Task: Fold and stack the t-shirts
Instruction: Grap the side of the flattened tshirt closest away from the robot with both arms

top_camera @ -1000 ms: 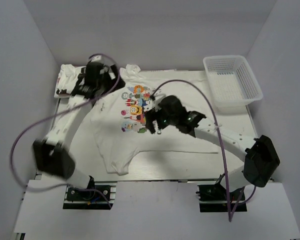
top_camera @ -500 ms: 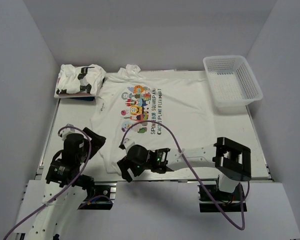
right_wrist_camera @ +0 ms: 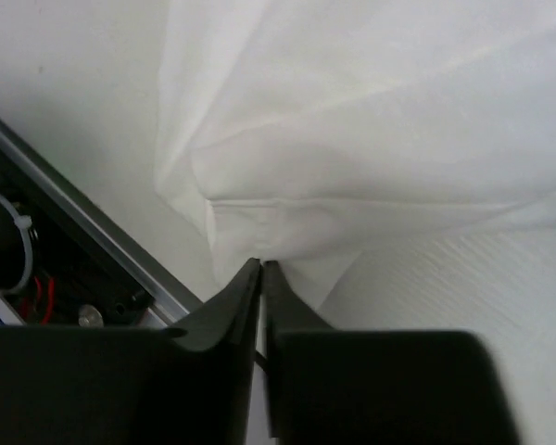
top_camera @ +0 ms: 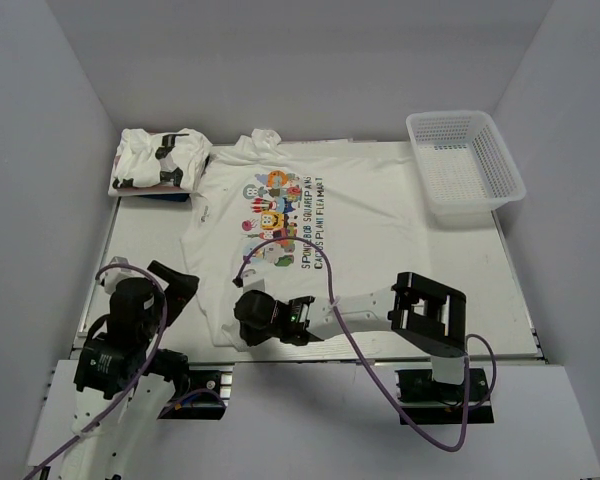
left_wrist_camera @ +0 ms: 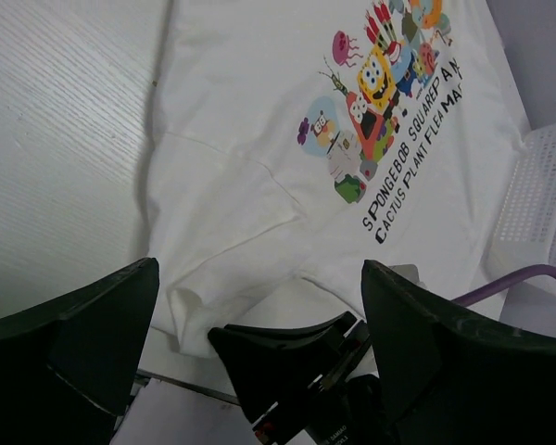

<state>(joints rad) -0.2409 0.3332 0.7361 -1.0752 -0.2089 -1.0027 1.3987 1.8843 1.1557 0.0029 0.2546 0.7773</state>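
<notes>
The white table [top_camera: 480, 270] carries a printed t-shirt [top_camera: 320, 230] spread flat across its middle, a folded pile of t-shirts [top_camera: 158, 160] at the far left corner, and a mesh basket [top_camera: 465, 165] at the far right.

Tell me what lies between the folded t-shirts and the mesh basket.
The spread printed t-shirt: one sleeve and the side of its body fill the stretch between the folded t-shirts and the basket, shown in the top view.
</notes>
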